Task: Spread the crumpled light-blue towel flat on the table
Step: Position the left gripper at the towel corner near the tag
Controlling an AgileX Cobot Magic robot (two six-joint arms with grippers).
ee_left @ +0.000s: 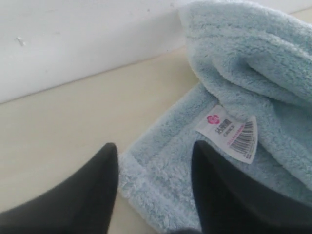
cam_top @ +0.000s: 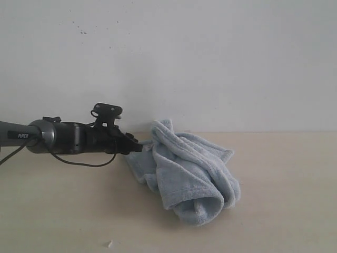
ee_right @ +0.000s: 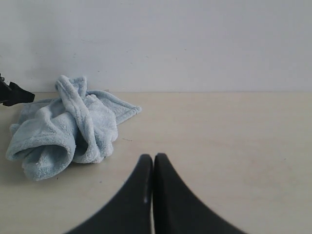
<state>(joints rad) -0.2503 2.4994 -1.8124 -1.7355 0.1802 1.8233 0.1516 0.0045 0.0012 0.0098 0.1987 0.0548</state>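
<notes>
Towel [cam_top: 184, 174] sits crumpled in a heap on the worktop [cam_top: 284, 200], near the back edge by the white wall [cam_top: 210, 63], about mid-scene. Folds are rolled over each other, and one flat corner sticks out on the left side. We see the white printed label [ee_left: 229, 131] on that flat corner in the left wrist view.

Left tool [ee_left: 154, 146] is low at that corner, reaching in from the left, jaws wide apart. One finger is over the cloth near the label, the other over bare worktop just beside the hem. We cannot tell if either finger touches the cloth.

Right tool [ee_right: 153, 157] has its jaws pressed together and holds nothing. It is over bare worktop, well apart from the towel.
</notes>
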